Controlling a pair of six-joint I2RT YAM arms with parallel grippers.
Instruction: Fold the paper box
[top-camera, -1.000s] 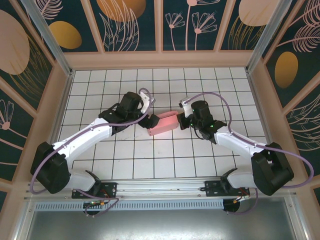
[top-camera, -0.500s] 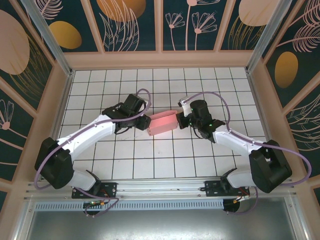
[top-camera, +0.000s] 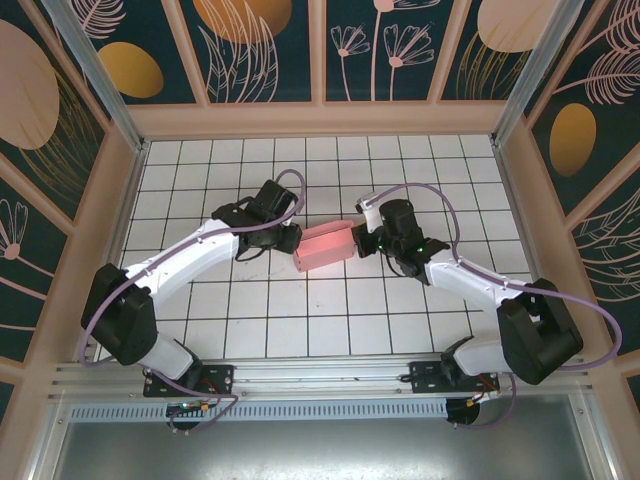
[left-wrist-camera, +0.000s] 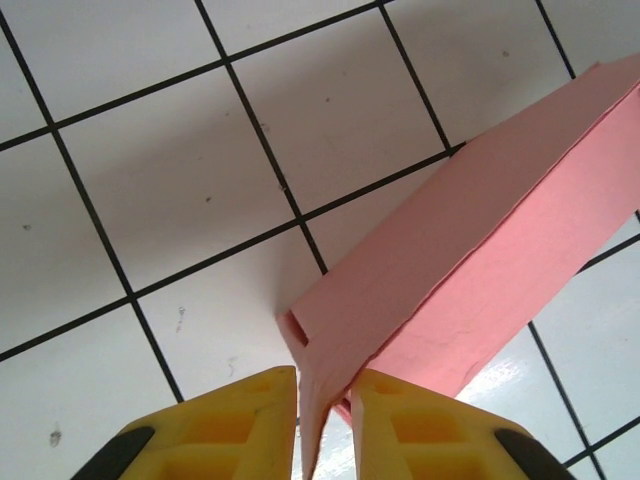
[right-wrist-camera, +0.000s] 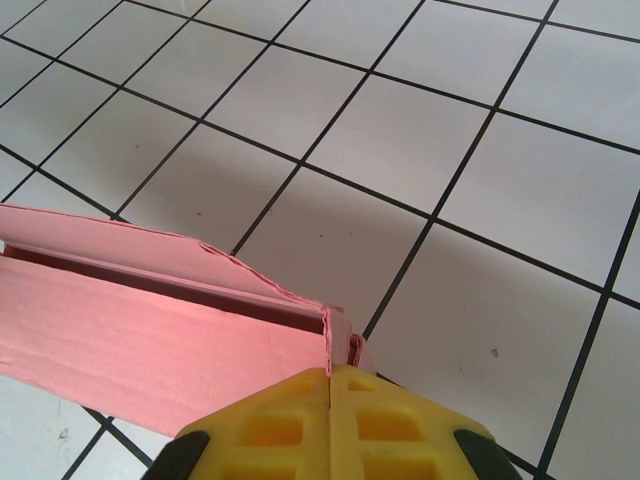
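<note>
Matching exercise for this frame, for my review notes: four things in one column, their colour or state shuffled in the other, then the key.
Things
1. paper box
2. left gripper
3. right gripper
4. tiled table

States
A. white squares with black grid lines
B. yellow fingers pressed together with no gap, at the box's right-end corner
C. pink, lying between the two arms
D. yellow fingers on either side of a thin pink flap at the box's left end

Pairs: 1-C, 2-D, 3-B, 4-A
</note>
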